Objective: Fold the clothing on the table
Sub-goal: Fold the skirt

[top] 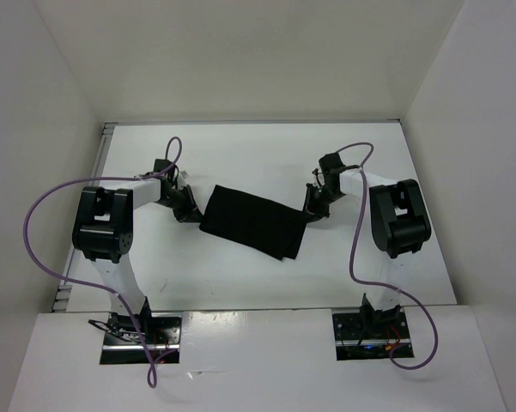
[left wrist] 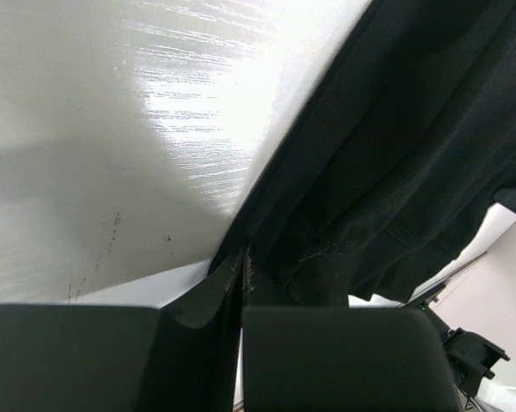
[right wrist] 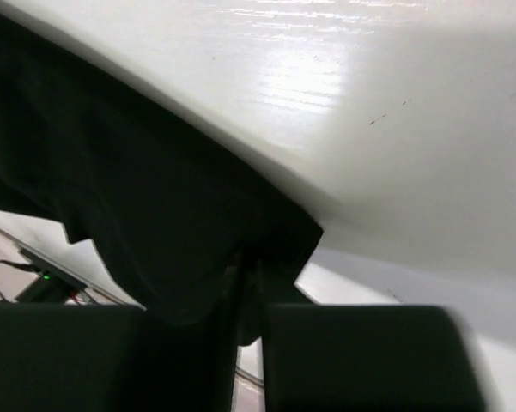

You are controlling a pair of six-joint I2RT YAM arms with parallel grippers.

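White walls (top: 240,51) stand on three sides of my worktop (top: 240,154), and a purple cable (top: 33,232) loops out wide from each of my arms, one hanging off to the left and the other trailing down the right side to the base. Neither cable reaches the cloth. Between my two arms, about mid-worktop, the clothing (top: 253,221) lies as a dark band slanting from upper left to lower right, with its lower right end the broader one. My left tool (top: 189,210) meets its lower left corner and my right tool (top: 313,210) meets its right edge, so each arm reaches inward from its own side and the garment spans the gap between them. From my left wrist I see the left tool's fingers (left wrist: 197,343) pressed tight together with the hem of the clothing pinched in the seam between them. From there the fabric runs up and away to the right, lying on the glossy white surface. From my right wrist, the right tool's fingers (right wrist: 361,352) have only a thin slit between them, and a fold of the black cloth is caught there, clenched, with the rest draping off to the left in soft scallops on the worktop. Beyond that edge a strip of the near base shows, with a small green light on it.
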